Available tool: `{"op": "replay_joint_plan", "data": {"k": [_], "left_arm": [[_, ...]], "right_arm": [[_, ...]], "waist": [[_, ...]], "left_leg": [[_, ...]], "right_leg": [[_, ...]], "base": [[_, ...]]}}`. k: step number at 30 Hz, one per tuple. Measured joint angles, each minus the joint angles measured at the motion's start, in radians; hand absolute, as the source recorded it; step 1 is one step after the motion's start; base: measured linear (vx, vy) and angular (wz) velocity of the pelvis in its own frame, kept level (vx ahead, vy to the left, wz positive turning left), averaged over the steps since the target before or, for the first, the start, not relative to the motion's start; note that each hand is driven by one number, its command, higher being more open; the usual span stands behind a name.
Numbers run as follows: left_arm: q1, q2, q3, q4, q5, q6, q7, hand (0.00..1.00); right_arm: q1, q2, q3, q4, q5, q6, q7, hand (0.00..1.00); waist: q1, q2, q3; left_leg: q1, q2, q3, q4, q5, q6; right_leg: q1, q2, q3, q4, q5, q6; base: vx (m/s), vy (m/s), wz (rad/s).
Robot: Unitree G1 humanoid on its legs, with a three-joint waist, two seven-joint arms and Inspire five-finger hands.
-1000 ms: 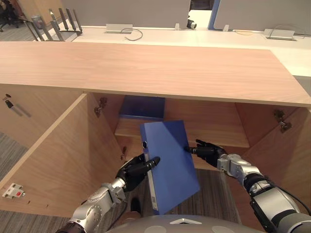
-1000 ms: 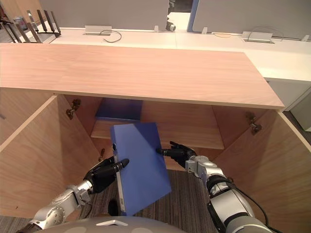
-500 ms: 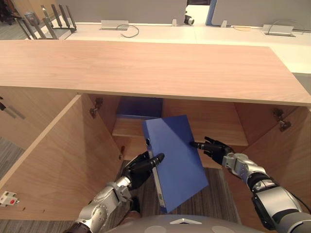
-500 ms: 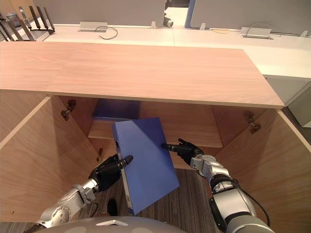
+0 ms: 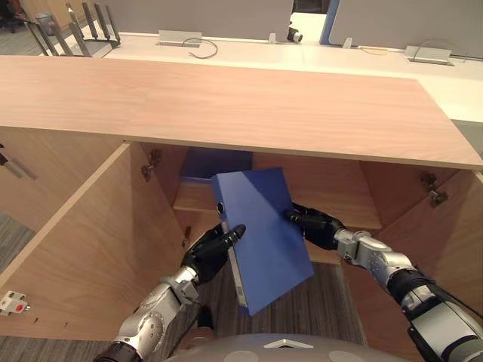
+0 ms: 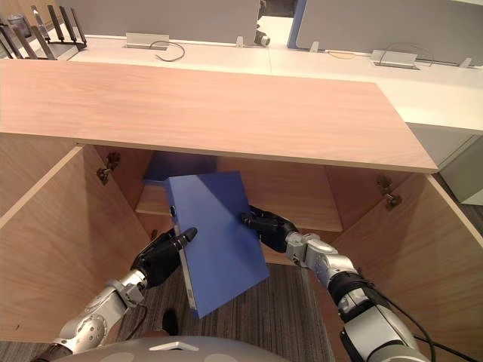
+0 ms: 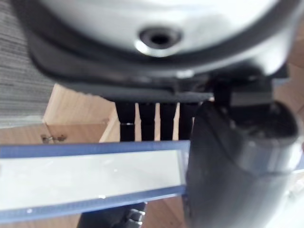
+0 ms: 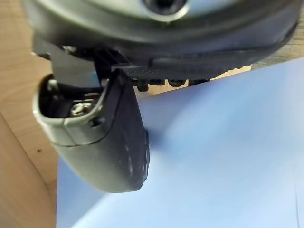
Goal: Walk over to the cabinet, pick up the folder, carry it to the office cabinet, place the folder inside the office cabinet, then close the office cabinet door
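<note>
Centrally, left robot hand (image 5: 207, 253) pinched and open right robot hand (image 5: 318, 227) touched the flat, smooth blue folder (image 5: 262, 230) before the wood-grain cabinet (image 5: 226, 102)

Lighting is bright and even, from overhead. The cabinet top (image 5: 226, 105) is uniformly lit. Beneath the cabinet top, the interior sits in soft shadow, deepest at the back. Beyond the cabinet top, the white desk (image 5: 249, 54) reads brightest. The folder (image 5: 260, 234) is partly in shadow.

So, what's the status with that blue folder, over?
Left hand pinches and open right hand touches the blue folder. It's tilted before the open cabinet, not yet inside. A second folder lies on the shelf.
</note>
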State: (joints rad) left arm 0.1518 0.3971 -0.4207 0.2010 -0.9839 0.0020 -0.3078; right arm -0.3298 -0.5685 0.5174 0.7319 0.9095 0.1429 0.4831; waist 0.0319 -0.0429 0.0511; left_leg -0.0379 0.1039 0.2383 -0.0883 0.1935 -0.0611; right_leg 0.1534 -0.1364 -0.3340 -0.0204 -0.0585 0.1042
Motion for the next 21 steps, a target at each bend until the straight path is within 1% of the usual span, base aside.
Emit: {"op": "replay_joint_plan", "data": {"k": [2, 4, 8, 12, 17, 21], "left_arm": [[-0.004, 0.0, 0.0, -0.015, 0.0, -0.006, 0.0, 0.0], [-0.01, 0.001, 0.0, -0.016, 0.0, -0.025, 0.0, 0.0], [-0.012, 0.002, 0.0, -0.016, 0.0, -0.028, -0.001, 0.0], [-0.012, 0.003, 0.0, -0.016, 0.0, -0.03, -0.001, 0.0], [-0.012, 0.003, 0.0, -0.016, -0.001, -0.034, -0.001, 0.0], [-0.012, 0.003, -0.009, -0.016, -0.039, -0.034, -0.001, 0.0]], "right_arm": [[0.024, -0.032, 0.019, -0.049, 0.025, -0.001, 0.001, 1.0], [0.051, -0.075, 0.048, -0.115, 0.049, 0.005, 0.002, 1.0], [0.092, -0.105, 0.074, -0.156, 0.092, 0.028, 0.003, 1.0], [0.096, -0.114, 0.102, -0.158, 0.1, 0.027, 0.003, 1.0], [0.099, -0.131, 0.128, -0.166, 0.099, 0.025, 0.003, 1.0], [0.105, -0.131, 0.131, -0.166, 0.098, 0.017, 0.005, 1.0]], "waist": [[-0.002, -0.007, -0.006], [-0.005, -0.012, -0.012], [-0.008, -0.02, -0.03], [-0.007, -0.016, -0.046], [-0.006, -0.009, -0.053], [-0.007, -0.006, -0.054]], "left_leg": [[-0.001, 0.003, 0.005, 0.0, 0.0, 0.0], [-0.001, 0.01, 0.012, 0.001, -0.002, -0.003], [-0.001, 0.017, 0.017, 0.001, -0.005, -0.007], [0.002, 0.02, 0.024, 0.001, -0.007, -0.01], [0.01, 0.02, 0.025, 0.002, -0.011, -0.014], [0.009, 0.02, 0.025, 0.002, -0.011, -0.014]], "right_leg": [[-0.004, 0.002, 0.006, 0.0, 0.001, -0.001], [-0.008, 0.008, 0.014, -0.001, 0.003, -0.005], [-0.008, 0.015, 0.021, -0.01, 0.006, -0.009], [-0.006, 0.017, 0.026, -0.019, 0.009, -0.01], [0.005, 0.019, 0.026, -0.026, 0.009, -0.011], [0.006, 0.019, 0.025, -0.029, 0.009, -0.011]], "base": [[0.01, -0.02, -0.08], [0.0, -0.025, -0.11], [0.0, -0.028, -0.06], [0.0, -0.01, -0.04], [0.0, 0.0, 0.0], [0.0, 0.0, 0.0]]}}
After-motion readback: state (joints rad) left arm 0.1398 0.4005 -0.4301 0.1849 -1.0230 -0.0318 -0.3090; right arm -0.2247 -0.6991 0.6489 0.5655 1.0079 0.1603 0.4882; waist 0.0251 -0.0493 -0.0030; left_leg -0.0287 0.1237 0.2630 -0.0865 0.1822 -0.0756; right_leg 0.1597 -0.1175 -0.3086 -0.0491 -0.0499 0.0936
